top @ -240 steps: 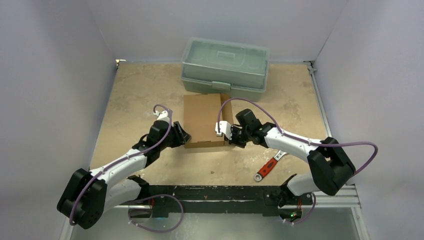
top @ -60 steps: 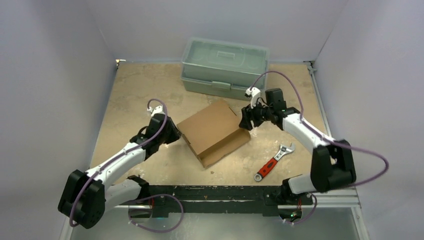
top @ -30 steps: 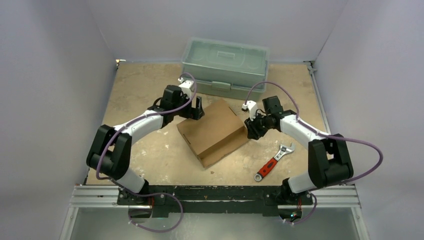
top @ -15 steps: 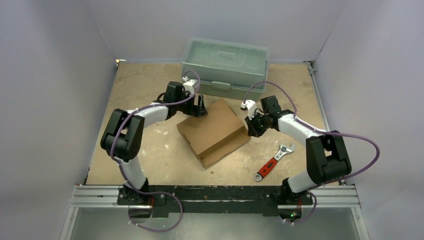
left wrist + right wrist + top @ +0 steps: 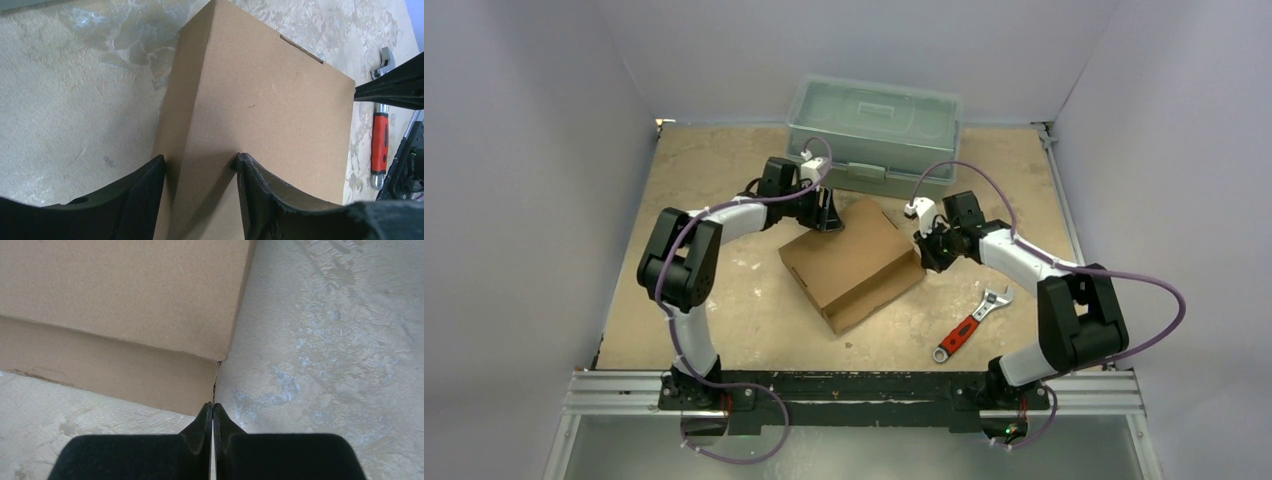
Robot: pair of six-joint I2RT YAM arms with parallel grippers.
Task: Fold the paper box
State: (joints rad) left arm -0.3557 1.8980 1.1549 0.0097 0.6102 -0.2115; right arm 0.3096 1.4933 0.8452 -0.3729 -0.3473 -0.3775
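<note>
**A:** Two claws, one carton. What is the left one doing?

**B:** The left claw is sitting over the far-left edge of the paper box, with its jaws standing partway apart. One of its fingers is hanging outside the side wall. The other is lying over the top panel, so the ridge is running straight ahead between them. Whether the pads are pressing the cardboard, I cannot tell. The grey-green toolbox is sitting just behind that claw.

**A:** And the box itself?

**B:** It is lying on the table, turned on a diagonal, top panel down flat, and it is looking like a closed shallow carton. From the left claw it is stretching toward the near side and to the right. Its slightly longer side seems to be running along the straddled ridge.

**A:** The right one?

**B:** The right claw is pinched fully together and is holding nothing I can see. Its tip is sitting just at the box's corner, where a vertical seam is showing. The box is lying ahead of that tip and to its left. A red-handled adjustable wrench is lying on the near side of that claw, apart from the box.

**A:** Which arm is nearer?

**B:** Neither. The box is sitting between them, one claw at each opposite side. I am judging that the next move is hanging on that. The left would be steadying the ridge while the right's closed tip is pressing the corner toward it.
</note>
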